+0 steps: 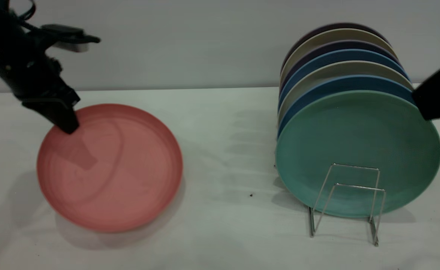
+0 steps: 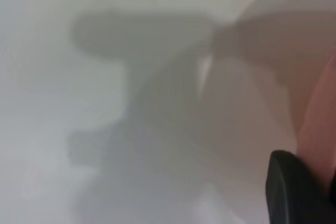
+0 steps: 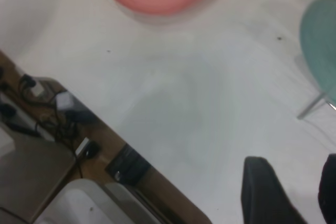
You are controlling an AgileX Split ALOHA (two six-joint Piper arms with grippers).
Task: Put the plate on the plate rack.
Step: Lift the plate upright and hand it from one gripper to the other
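Left gripper [image 1: 64, 125] is at the far left rim of the plate [image 1: 111, 168]; it pinches the rim. Right gripper [image 3: 294, 192] is beside the plate rack [image 1: 349, 198], with its fingers apart and nothing between them. The rack stands on a white table [image 1: 223, 150] before a plain grey wall [image 1: 190, 41]. Salmon-pink, round and matte, the plate is held up over the table's left side, well apart from the rack, which holds a mint-green plate [image 1: 358, 150] in front.
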